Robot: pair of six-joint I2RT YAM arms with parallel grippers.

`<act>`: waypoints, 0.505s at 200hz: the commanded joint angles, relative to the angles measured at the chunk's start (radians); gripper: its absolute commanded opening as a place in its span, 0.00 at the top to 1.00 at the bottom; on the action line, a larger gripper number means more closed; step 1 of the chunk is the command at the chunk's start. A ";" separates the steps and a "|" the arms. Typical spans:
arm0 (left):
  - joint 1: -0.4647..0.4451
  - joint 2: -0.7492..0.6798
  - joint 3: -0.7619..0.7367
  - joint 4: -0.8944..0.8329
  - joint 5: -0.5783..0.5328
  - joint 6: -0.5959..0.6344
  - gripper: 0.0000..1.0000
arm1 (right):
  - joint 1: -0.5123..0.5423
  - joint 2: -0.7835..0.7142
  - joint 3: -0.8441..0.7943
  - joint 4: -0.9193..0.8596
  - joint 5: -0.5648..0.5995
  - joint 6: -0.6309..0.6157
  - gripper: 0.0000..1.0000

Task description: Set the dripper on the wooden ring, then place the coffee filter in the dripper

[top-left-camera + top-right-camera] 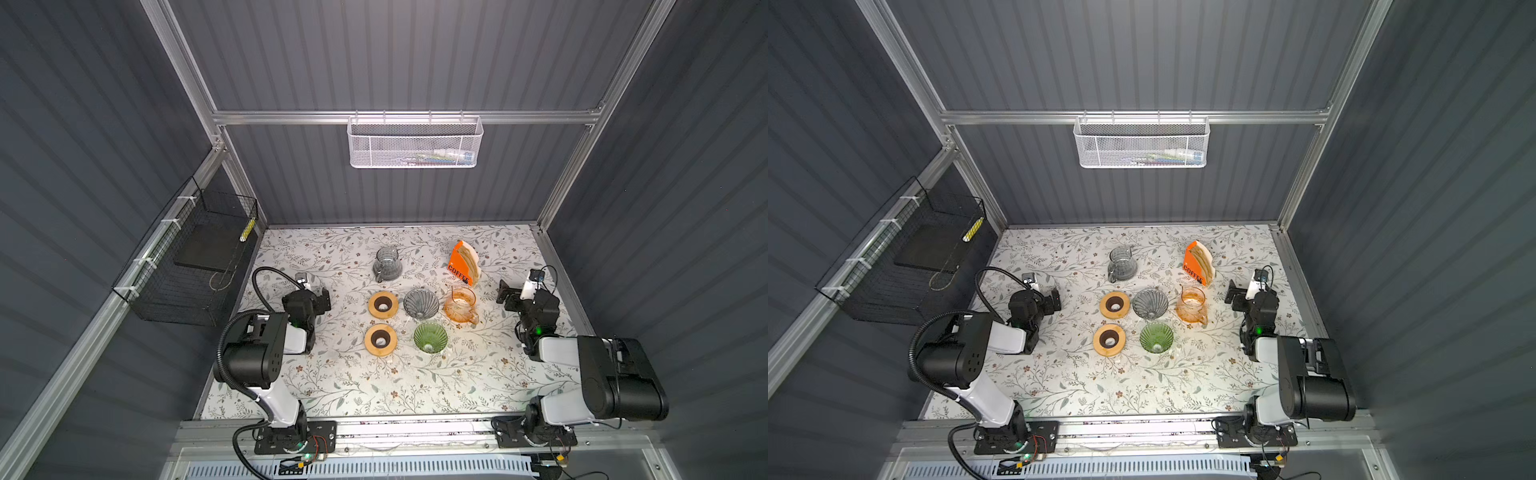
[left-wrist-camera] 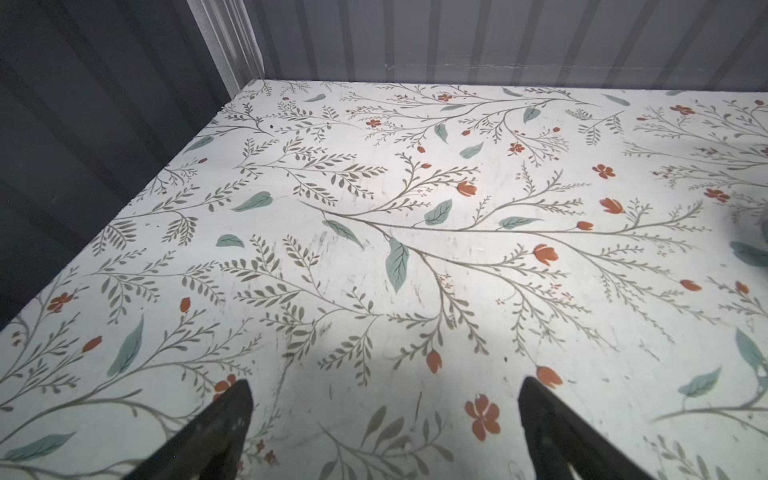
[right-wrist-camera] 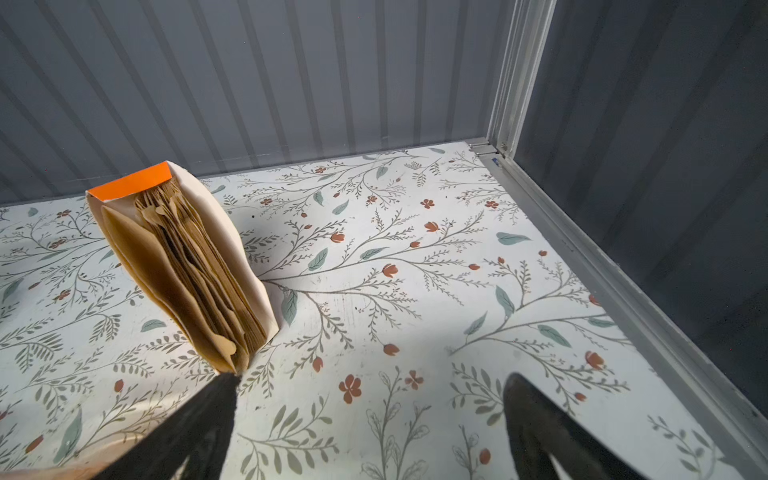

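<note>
An orange box of brown coffee filters [image 1: 463,259] [image 1: 1200,264] stands upright at the back right of the floral table; the right wrist view shows the filters [image 3: 187,266] fanned out of its open side. In both top views a grey glass dripper [image 1: 421,303] [image 1: 1150,304] and a green glass dripper [image 1: 430,337] [image 1: 1156,337] sit mid-table, both empty. My right gripper [image 1: 505,297] [image 3: 372,377] is open, low over the table just right of the box. My left gripper [image 1: 322,298] [image 2: 386,382] is open at the left, over bare table.
Two wooden rings [image 1: 383,304] [image 1: 380,340] lie left of the drippers. A grey glass carafe [image 1: 386,262] stands behind them, an orange one [image 1: 460,307] right of the grey dripper. A black wire basket [image 1: 191,257] hangs on the left wall, a white mesh basket [image 1: 415,143] on the back wall.
</note>
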 commanded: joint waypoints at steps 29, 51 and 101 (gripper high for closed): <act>-0.002 0.009 0.020 -0.011 0.006 0.021 0.00 | 0.006 0.002 0.007 0.002 -0.006 -0.009 0.01; -0.002 0.009 0.020 -0.012 0.006 0.021 0.00 | 0.006 0.002 0.006 0.002 -0.006 -0.010 0.01; -0.002 0.010 0.021 -0.013 0.005 0.020 0.00 | 0.005 0.003 0.009 -0.003 -0.009 -0.008 0.01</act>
